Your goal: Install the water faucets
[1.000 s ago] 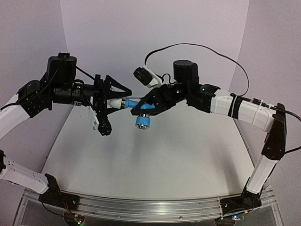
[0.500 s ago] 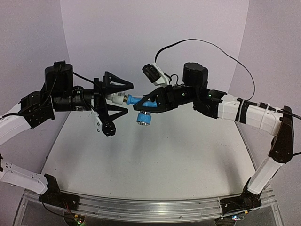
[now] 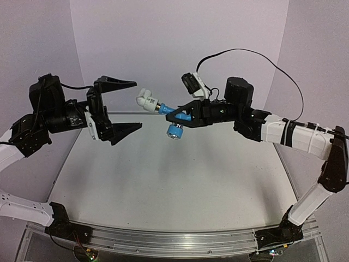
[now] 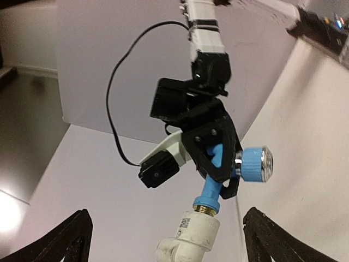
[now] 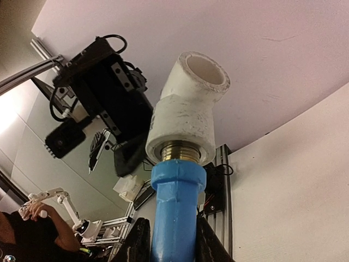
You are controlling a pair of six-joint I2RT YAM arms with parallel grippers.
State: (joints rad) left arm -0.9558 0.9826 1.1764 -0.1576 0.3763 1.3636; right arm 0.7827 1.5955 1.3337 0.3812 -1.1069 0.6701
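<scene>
My right gripper [image 3: 182,115] is shut on the bright-blue tap [image 3: 175,116], held in the air over the table's back middle. Its blue knob with a silvery end [image 3: 174,131] hangs below. The white pipe fitting [image 3: 147,100] sits on the tap's brass thread at its left end. My left gripper [image 3: 126,105] is open wide, apart from the fitting, just left of it. In the left wrist view the fitting [image 4: 193,236] and tap [image 4: 214,183] show between my open fingers [image 4: 68,240]. In the right wrist view the tap [image 5: 175,210] stands between my pads, fitting [image 5: 185,117] on top.
The white table [image 3: 174,185] lies below both arms, walled by purple panels at the back and sides. A metal rail [image 3: 163,240] runs along the near edge. A black cable [image 3: 256,54] loops above the right arm.
My left gripper let go of the white fitting, opened wide and drew back to the left. My right gripper moved right and up with the tap, the fitting staying on its thread.
</scene>
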